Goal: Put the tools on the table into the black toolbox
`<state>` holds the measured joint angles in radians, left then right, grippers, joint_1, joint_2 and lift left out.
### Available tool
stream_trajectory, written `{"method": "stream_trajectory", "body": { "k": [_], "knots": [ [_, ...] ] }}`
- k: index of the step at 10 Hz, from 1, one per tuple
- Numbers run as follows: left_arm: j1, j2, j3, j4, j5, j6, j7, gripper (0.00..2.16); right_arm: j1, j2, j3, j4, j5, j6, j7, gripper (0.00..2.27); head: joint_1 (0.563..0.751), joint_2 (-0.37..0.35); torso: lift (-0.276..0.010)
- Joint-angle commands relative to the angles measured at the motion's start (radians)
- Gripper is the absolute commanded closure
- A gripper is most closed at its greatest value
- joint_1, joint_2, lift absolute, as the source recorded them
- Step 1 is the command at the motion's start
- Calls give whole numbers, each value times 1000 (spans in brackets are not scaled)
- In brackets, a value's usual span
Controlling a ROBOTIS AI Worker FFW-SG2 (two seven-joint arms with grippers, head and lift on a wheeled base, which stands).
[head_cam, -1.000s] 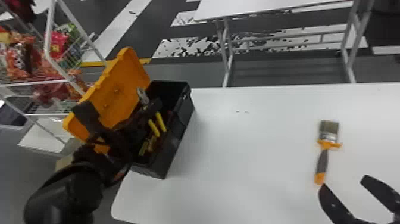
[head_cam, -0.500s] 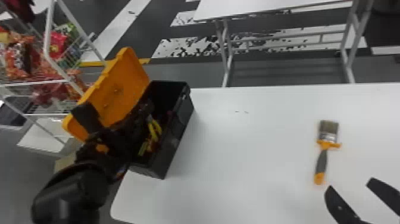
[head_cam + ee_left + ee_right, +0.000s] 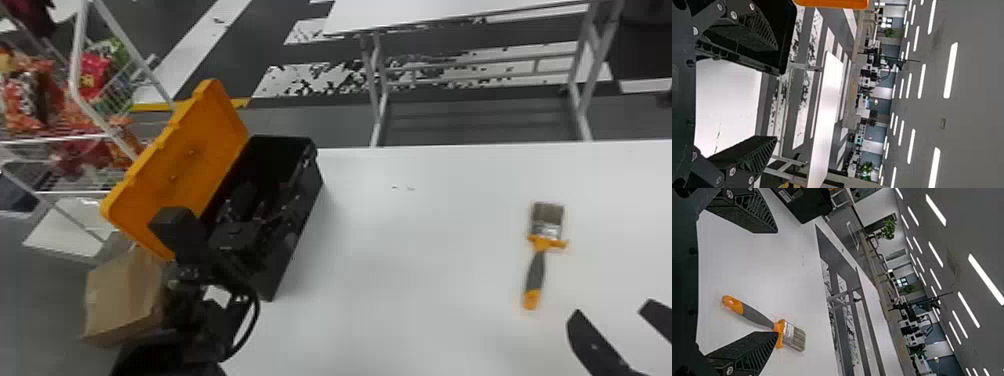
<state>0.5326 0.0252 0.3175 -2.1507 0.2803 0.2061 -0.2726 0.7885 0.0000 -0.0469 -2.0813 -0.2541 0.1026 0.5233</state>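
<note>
In the head view the black toolbox stands at the table's left end, its orange lid tipped back. Over its front half is my left gripper, hiding much of the inside. The left wrist view has the left gripper open with nothing between its fingers. A paintbrush with a grey and orange handle lies flat on the right side. My right gripper is open just nearer than the handle and to its right. In the right wrist view, the right gripper has the paintbrush beyond its fingers, touching nothing.
The white table spreads between toolbox and brush. A cardboard box is off its left end, in front of a wire rack of snack packets. Another white table stands farther back.
My left arm has shifted rightward over the toolbox, and the yellow-handled tool seen there earlier is now hidden. The right gripper has moved a little to the right. The brush has not moved.
</note>
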Motion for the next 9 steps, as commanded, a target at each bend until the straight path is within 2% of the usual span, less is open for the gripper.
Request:
{"method": "stream_trajectory", "body": {
  "k": [1, 2, 3, 5, 6, 7, 9],
  "knots": [
    [58, -7, -58, -3, -4, -105, 12, 29, 0, 1, -2, 0, 1, 4, 0, 90, 695, 288, -75],
    [93, -7, -97, -1, -7, -176, 18, 29, 0, 1, -2, 0, 1, 7, 0, 90, 695, 275, -75],
    [124, -5, -136, 2, -12, -240, 46, 29, -3, 1, -7, -3, 1, 19, 0, 90, 695, 253, -75],
    [152, 2, -218, 43, -66, -342, 101, 29, -32, 1, -51, -13, 1, 90, 0, 90, 695, 210, -75],
    [162, 7, -255, 81, -89, -425, 131, 29, -48, 1, -87, -13, 1, 112, 1, 90, 695, 173, -75],
    [171, 16, -294, 124, -136, -517, 182, 29, -69, 1, -133, -13, 3, 161, 21, 90, 695, 151, -75],
    [182, 33, -353, 189, -170, -612, 228, 29, -106, 1, -231, -20, 3, 256, 61, 93, 695, 60, -75]
  ]
}}
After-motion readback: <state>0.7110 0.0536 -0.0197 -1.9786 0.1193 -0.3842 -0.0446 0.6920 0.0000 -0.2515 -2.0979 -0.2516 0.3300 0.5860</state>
